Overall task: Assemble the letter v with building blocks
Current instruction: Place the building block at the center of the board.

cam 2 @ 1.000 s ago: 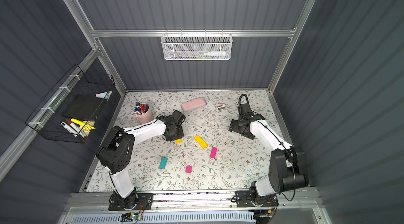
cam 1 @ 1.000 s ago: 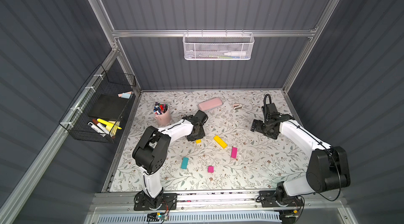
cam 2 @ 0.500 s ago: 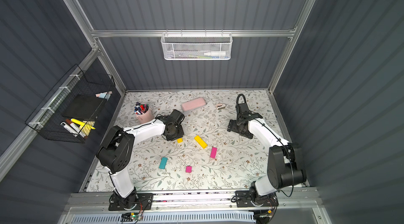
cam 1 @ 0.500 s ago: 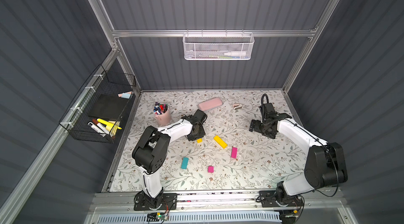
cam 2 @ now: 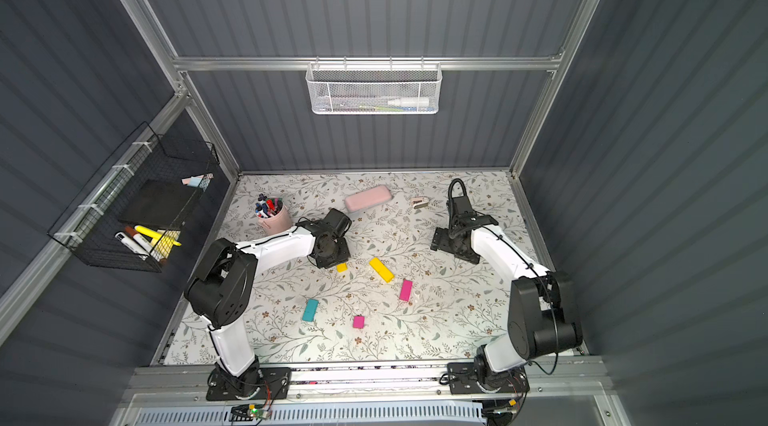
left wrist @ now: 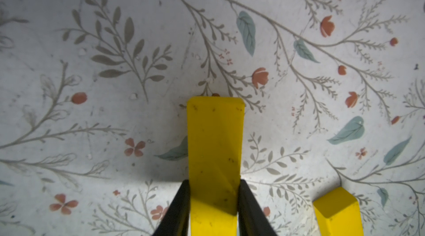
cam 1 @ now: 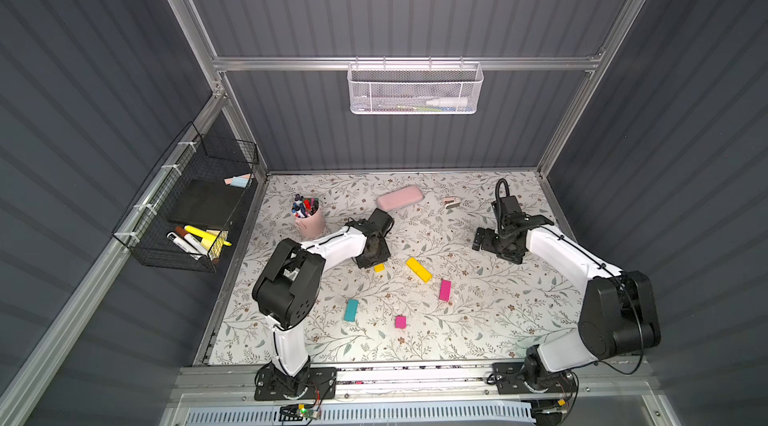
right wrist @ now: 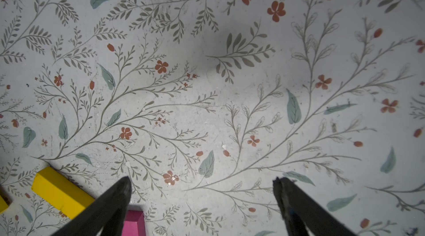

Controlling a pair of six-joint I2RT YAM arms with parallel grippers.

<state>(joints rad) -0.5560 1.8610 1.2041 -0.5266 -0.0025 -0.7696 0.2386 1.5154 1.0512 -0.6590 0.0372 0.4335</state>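
My left gripper (left wrist: 213, 191) is shut on one end of a long yellow block (left wrist: 215, 140) that lies flat on the floral table; in both top views only the block's tip (cam 1: 378, 267) (cam 2: 341, 267) shows beside the gripper (cam 1: 371, 255). A second yellow block (cam 1: 418, 269) (left wrist: 337, 211) lies just to its right. Further front lie a magenta block (cam 1: 445, 290), a teal block (cam 1: 351, 310) and a short magenta block (cam 1: 400, 321), all apart from one another, so no letter v shape shows. My right gripper (right wrist: 202, 184) (cam 1: 498, 246) hangs open over bare table at the right.
A pale pink case (cam 1: 400, 197), a pink cup of pens (cam 1: 308, 220) and a small pink clip-like item (cam 1: 450, 202) stand at the back. A black wire basket (cam 1: 187, 203) hangs on the left wall and a white mesh basket (cam 1: 414, 89) on the back wall.
My right arm has shifted slightly to the left, its gripper still open. The left gripper and its yellow block stay in the same spot.
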